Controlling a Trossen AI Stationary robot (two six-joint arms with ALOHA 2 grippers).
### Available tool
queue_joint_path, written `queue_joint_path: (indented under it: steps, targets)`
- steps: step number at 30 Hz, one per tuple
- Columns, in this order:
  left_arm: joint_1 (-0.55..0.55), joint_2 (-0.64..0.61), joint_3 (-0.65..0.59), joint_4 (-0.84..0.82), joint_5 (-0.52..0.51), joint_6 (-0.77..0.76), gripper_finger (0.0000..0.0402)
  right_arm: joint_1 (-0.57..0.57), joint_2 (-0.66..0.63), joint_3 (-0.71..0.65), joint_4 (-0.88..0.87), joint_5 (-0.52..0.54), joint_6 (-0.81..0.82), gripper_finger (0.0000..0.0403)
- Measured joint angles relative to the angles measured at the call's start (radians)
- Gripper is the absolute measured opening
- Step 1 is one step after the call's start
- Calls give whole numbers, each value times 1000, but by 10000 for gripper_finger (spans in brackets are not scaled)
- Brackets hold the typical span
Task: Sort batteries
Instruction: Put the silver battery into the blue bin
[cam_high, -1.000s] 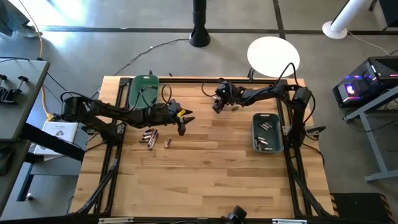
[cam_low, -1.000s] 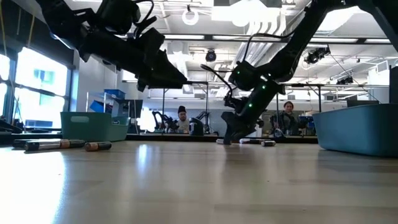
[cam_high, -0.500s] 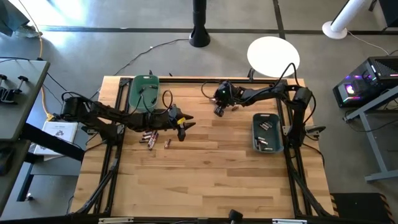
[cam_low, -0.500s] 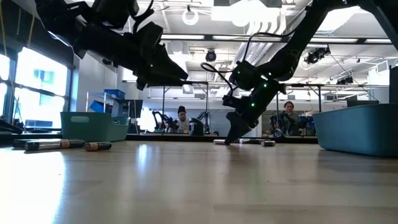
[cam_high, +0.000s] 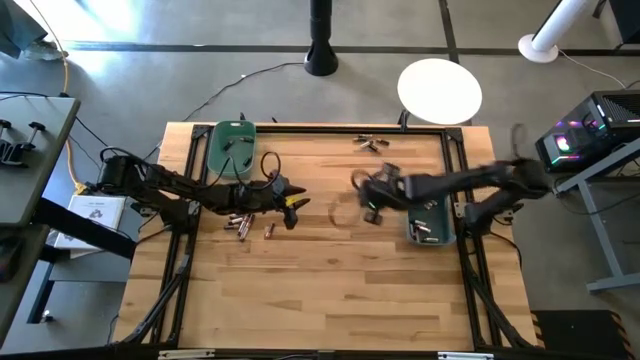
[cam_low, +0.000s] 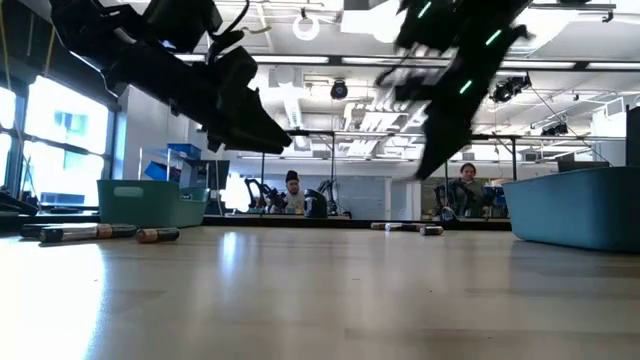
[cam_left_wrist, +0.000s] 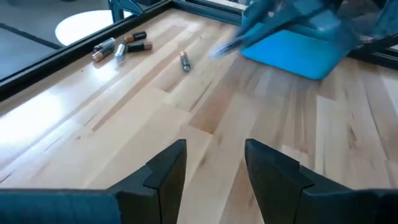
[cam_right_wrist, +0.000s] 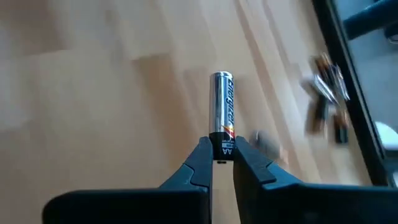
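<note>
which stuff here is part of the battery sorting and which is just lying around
Part of the job:
- silver AA battery held in the right end effector
- loose batteries under the left end effector
- batteries at the far edge
- green bin
- blue-grey bin holding batteries

Just lying about:
- white round disc on the floor
- cables

Right gripper (cam_high: 372, 203) motion-blurred overhead; far batteries (cam_right_wrist: 326, 93) smeared, type unreadable.
</note>
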Motion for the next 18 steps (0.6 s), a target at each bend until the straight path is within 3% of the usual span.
queue_joint_path:
  steps: [5,11,14,18]
  targets:
    - [-1,0,0,1,-19,11,158,227,-210,1,-374,-40,463,16]
    - [-1,0,0,2,-19,30,158,464,-324,1,-661,-233,1098,16]
    - [-2,0,0,2,-19,46,158,516,-318,1,-717,-300,1274,16]
    - [-2,0,0,5,-19,74,158,524,-304,-29,-724,-324,1310,16]
